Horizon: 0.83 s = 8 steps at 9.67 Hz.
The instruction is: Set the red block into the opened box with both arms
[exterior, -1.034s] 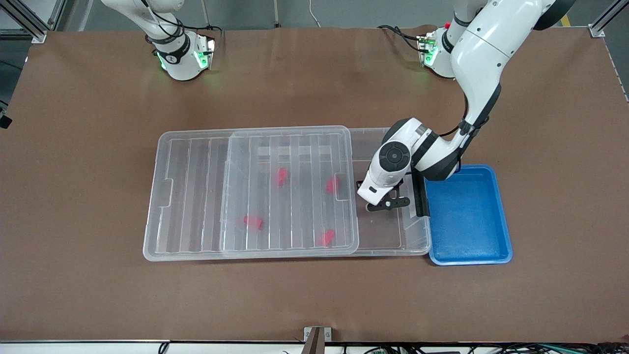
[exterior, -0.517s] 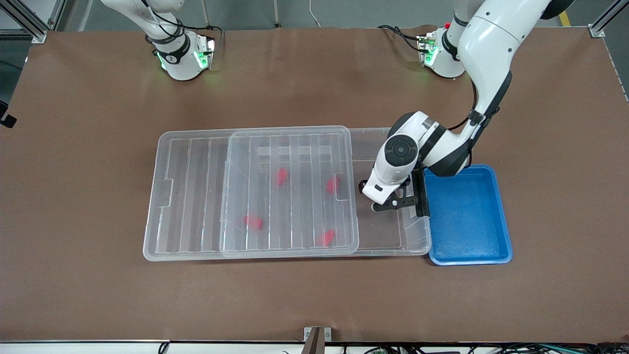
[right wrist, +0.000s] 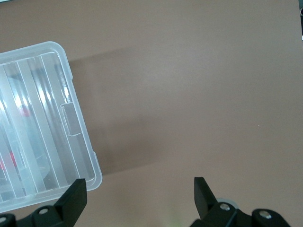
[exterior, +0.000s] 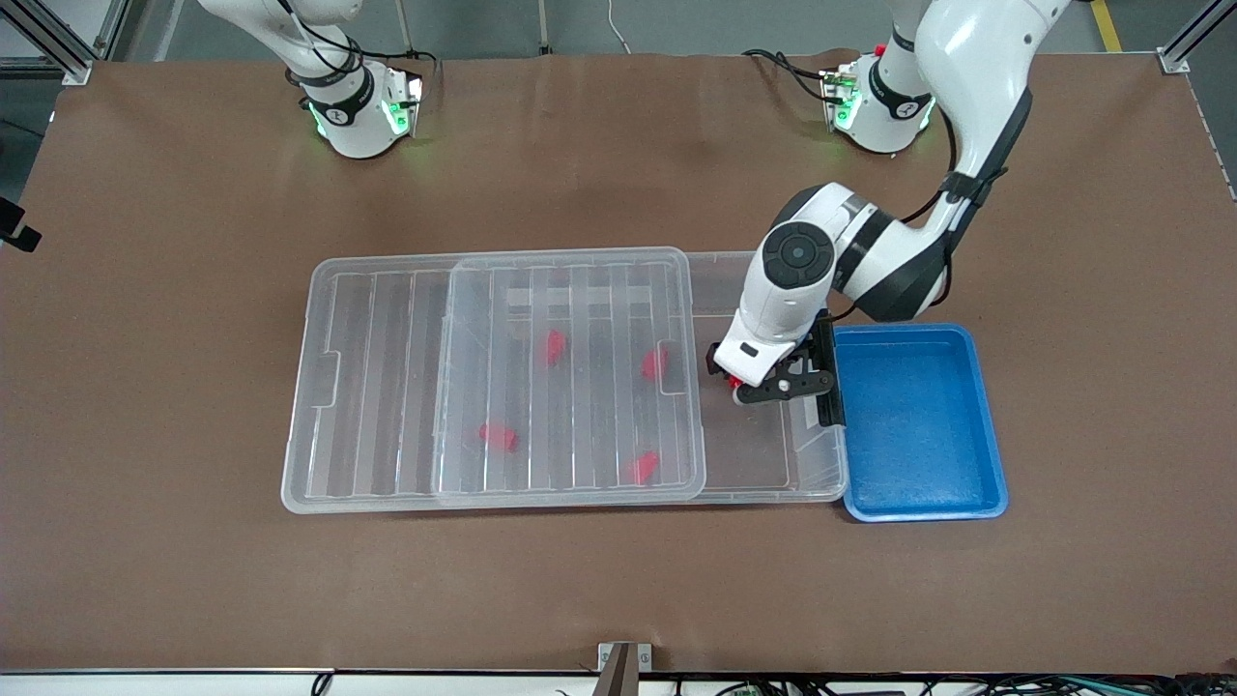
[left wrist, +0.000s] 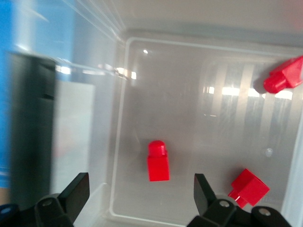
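Left gripper [exterior: 773,387] over the uncovered end of the box [exterior: 763,488], beside the blue tray [exterior: 918,425], fingers spread, nothing grasped; red block [exterior: 736,385] just visible beneath it on the box floor. Lid [exterior: 387,387] slid toward the right arm's end, covering most of the box, with four more red blocks [exterior: 553,346] showing through it. Right arm raised near its base, waiting, hand out of the front view. Left wrist view: left gripper [left wrist: 141,194] released, fingertips [left wrist: 78,189] apart, red block [left wrist: 157,161] lying free between them on the clear floor near a corner; black clip [left wrist: 31,132] at the box end. Right wrist view: right gripper [right wrist: 139,196] released, empty, over the brown table [right wrist: 199,85] beside a lid corner [right wrist: 57,132].
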{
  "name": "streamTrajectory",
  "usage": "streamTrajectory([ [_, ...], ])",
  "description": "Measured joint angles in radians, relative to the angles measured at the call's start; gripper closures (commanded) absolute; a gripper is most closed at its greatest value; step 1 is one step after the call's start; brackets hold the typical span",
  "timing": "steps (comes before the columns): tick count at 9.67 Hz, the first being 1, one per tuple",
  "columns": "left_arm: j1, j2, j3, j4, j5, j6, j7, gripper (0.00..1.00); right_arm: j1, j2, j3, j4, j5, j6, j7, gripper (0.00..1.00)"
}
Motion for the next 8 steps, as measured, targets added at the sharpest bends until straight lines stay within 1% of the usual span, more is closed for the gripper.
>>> streamTrajectory([
  [2,0.045,-0.051,-0.007,0.103,-0.015,-0.128,0.085,0.00,0.000,0.002,0.000,-0.003,0.003,0.000,-0.001,0.00],
  [3,0.075,-0.076,-0.008,0.170,-0.038,-0.211,0.157,0.00,0.003,0.012,0.002,-0.008,0.009,0.001,-0.005,0.07],
  [4,0.112,-0.100,-0.009,0.232,-0.056,-0.289,0.229,0.00,0.010,0.043,0.007,-0.016,0.013,0.021,-0.022,0.22],
  [5,0.153,-0.123,-0.010,0.284,-0.070,-0.350,0.299,0.00,0.016,0.091,0.010,-0.038,0.015,0.080,-0.071,0.45],
  [6,0.197,-0.142,-0.010,0.322,-0.096,-0.391,0.377,0.00,0.017,0.144,0.010,-0.076,0.015,0.166,-0.149,0.75],
  [7,0.238,-0.156,-0.010,0.350,-0.120,-0.427,0.440,0.00,0.015,0.192,0.007,-0.128,0.015,0.252,-0.231,0.87],
  [8,0.268,-0.170,-0.010,0.369,-0.131,-0.464,0.469,0.00,0.014,0.228,0.006,-0.187,0.015,0.330,-0.286,0.93],
])
